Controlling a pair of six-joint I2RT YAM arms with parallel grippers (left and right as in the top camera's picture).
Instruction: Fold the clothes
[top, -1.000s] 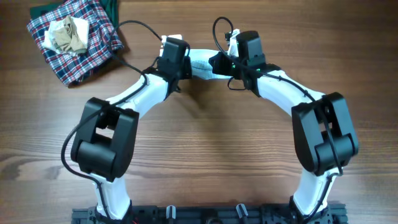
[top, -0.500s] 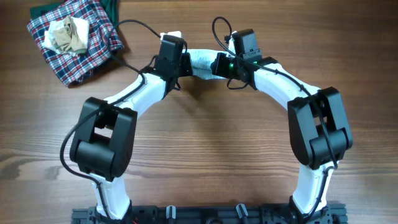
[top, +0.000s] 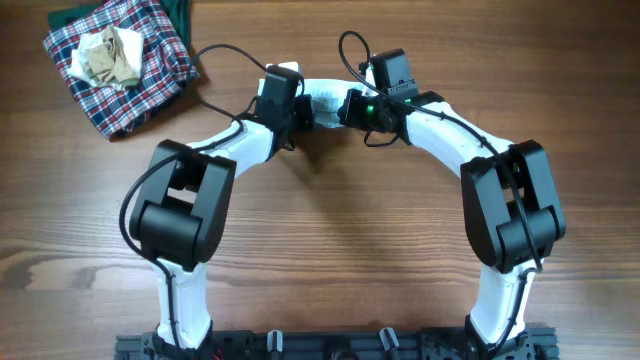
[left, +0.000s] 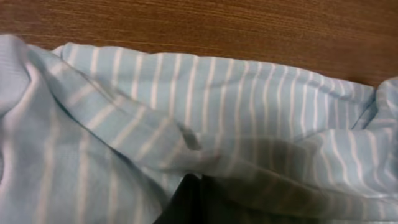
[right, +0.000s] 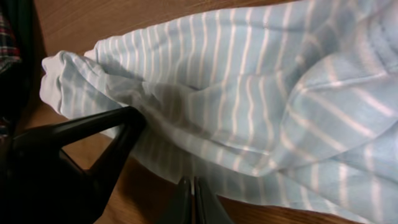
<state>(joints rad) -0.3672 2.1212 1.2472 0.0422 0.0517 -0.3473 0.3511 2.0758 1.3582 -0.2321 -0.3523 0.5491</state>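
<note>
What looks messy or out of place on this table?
The light blue white-striped garment is bunched and wrinkled between the arms. A red plaid cloth lies crumpled at the far left, a beige rag heaped on it.

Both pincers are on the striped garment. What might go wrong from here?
1. The right pincer is shut right at the hem of the striped garment, a thin hold that may slip.
2. The left pincer sits very near it, so the two may collide.
3. The garment lies bunched and creased, so a fold made now may trap wrinkles.
</note>
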